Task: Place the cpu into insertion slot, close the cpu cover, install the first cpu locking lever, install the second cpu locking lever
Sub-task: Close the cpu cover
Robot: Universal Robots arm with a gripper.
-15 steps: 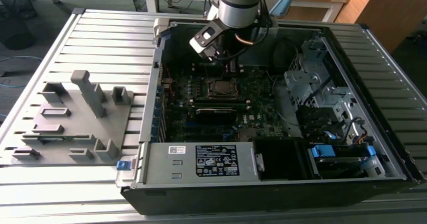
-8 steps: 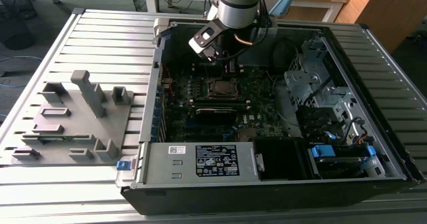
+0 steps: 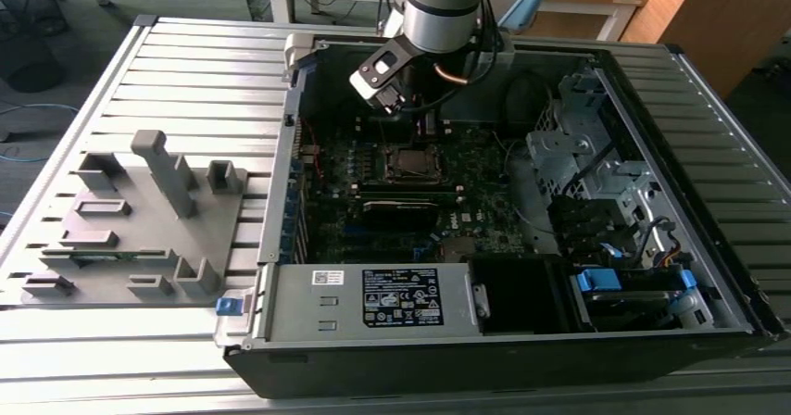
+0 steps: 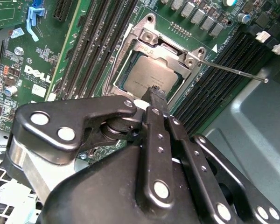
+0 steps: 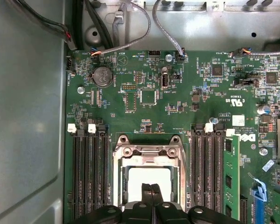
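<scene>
Room around the small square, silver-rimmed insertion slot (image 3: pixel 408 162) is tight. It is flanked on two sides by rows of long black memory slots (image 5: pixel 88 177), and a grey sheet-metal case wall (image 5: pixel 28 116) is seen just beyond one row. The flat, square, grey-topped cpu (image 4: pixel 147 73) is seated in the slot, top face up, with its edges squared to the memory slots. The thin silver cpu cover (image 4: pixel 170 46) is laid down around it as a frame. A thin metal lever rod (image 4: pixel 233 71) is run out from a cover corner across one memory row. The black gripper (image 5: pixel 151 187) is held just above the cpu's edge, its fingertips closed against each other.
</scene>
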